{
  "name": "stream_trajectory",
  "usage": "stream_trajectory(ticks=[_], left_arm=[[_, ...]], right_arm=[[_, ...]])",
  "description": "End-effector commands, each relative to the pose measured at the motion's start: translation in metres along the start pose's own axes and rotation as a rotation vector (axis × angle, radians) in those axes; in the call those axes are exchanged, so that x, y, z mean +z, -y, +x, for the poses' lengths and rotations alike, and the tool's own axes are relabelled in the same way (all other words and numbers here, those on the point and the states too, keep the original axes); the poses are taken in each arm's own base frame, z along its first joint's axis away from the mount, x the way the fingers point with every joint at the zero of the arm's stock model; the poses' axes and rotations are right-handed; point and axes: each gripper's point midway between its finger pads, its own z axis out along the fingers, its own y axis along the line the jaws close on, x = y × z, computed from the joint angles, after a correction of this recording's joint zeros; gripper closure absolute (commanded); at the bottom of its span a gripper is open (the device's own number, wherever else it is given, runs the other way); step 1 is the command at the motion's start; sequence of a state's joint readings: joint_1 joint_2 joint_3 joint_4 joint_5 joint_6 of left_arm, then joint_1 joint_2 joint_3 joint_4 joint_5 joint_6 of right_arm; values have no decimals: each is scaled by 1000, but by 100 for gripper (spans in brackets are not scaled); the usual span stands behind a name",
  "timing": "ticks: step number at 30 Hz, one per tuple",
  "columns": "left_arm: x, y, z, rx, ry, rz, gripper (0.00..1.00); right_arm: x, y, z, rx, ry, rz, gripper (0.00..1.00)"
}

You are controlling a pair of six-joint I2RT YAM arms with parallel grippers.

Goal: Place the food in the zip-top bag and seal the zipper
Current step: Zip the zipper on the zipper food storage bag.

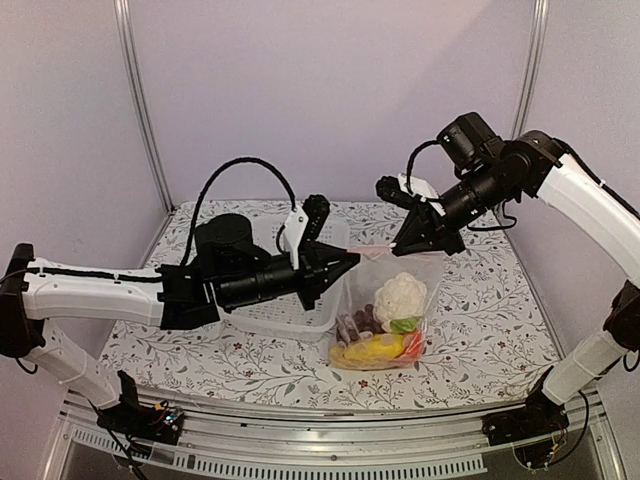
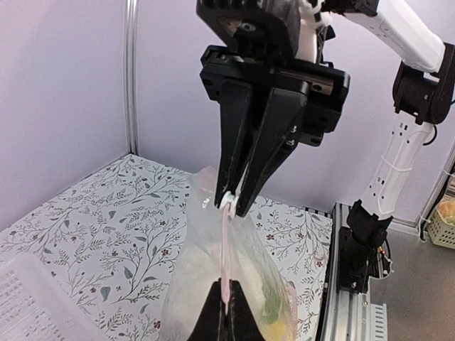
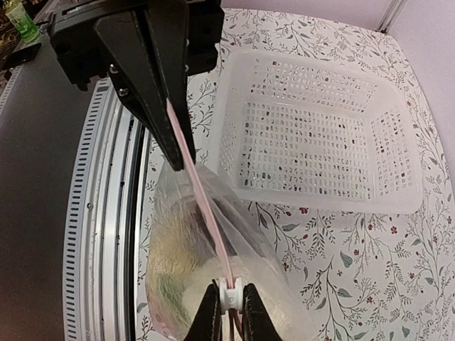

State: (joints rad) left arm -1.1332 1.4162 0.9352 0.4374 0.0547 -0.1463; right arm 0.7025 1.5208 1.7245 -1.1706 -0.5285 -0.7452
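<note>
Pink zipper (image 3: pixel 202 206) strip runs taut between your two grippers, so you are on the sealing step. Your left gripper (image 1: pixel 350 263) is clenched on one end of the strip. Your right gripper (image 3: pixel 229 302) is pinched onto the small white slider (image 3: pixel 229 291) partway along the strip.

The clear bag (image 1: pixel 431 274) hangs below that line, and its bottom appears to rest on the table (image 1: pixel 480 330). The food is inside it: a white cauliflower (image 1: pixel 400 293) on top, purple grapes (image 1: pixel 356 324) to its left, yellow pieces (image 1: pixel 375 349) at the bottom and a red-orange piece (image 1: pixel 414 343) beside them. The white basket (image 1: pixel 290 318) sits just beside the bag under your left arm, and nothing shows in it, so loading looks finished.

You cannot tell from these views how much of the mouth is already pressed shut. The next move likely calls for drawing the slider along the strip away from your left gripper while that gripper anchors its end. Hold the strip straight and tight, since any slack could let the slider jam or slip out of your pinch.
</note>
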Motion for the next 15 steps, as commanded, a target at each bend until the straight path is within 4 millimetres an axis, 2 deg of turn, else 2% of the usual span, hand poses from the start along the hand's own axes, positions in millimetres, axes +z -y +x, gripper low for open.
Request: stream_trajectory(ticks=[1,15], left_arm=[[-19,5,-26,-6,91,-11,100],[-43,-8,-19,-7,81,-88,100]], right_arm=[[-11,21,42,71,-118,75,93],[-30,35,99,137,-183,123,94]])
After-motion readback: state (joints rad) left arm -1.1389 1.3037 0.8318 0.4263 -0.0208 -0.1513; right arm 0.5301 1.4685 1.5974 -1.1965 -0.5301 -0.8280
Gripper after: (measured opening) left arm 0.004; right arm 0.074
